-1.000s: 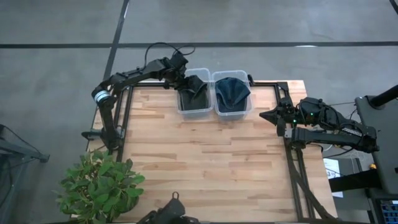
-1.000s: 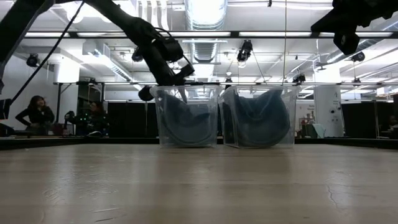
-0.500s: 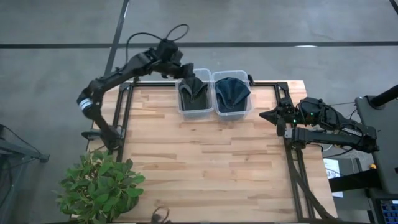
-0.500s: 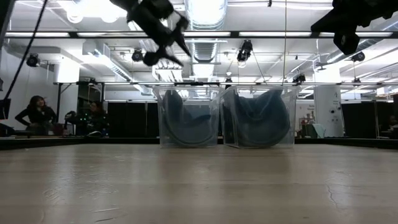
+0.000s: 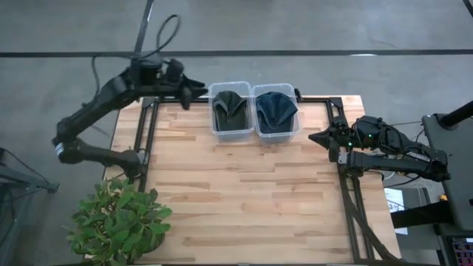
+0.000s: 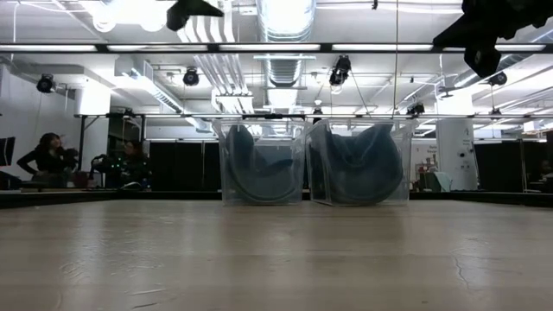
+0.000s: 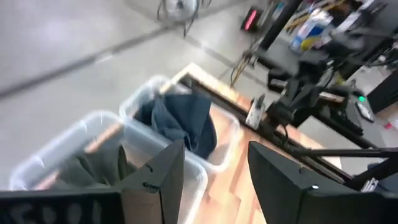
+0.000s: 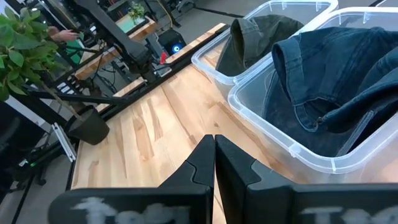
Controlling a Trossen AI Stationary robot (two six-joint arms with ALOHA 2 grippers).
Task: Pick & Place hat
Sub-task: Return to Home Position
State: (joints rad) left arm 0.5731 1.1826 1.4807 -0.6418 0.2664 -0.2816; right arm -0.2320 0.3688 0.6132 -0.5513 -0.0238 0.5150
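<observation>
Left pincer [image 5: 194, 91]: raised above the bench's [image 5: 244, 199] far edge, to the left of the left bin [image 5: 230, 136], clear of it. Fingers [image 7: 155, 177] spread well apart in the left wrist view, nothing between them. In the low view that arm shows only at the very top, well above the bin rims.

Right pincer [image 5: 312, 137]: hangs over the right edge of the bench, near the right bin [image 5: 277, 136] but apart from it. Fingers [image 8: 205, 163] pressed together with no gap, holding nothing.

Green cap [image 5: 230, 107]: crumpled inside the left bin, partly propped against a wall (colour reads dark olive from above).

Blue cap [image 5: 276, 109]: bunched inside the right bin, filling most of it.

The bins are clear plastic and stand side by side, walls touching or very nearly so, at the far middle of the bench. Both stand upright in the low view, the caps showing as dark masses through the walls.

Potted plant [image 5: 118, 222]: at the near left corner of the bench.

People [image 6: 52, 155]: in the room behind, far left in the low view.
</observation>
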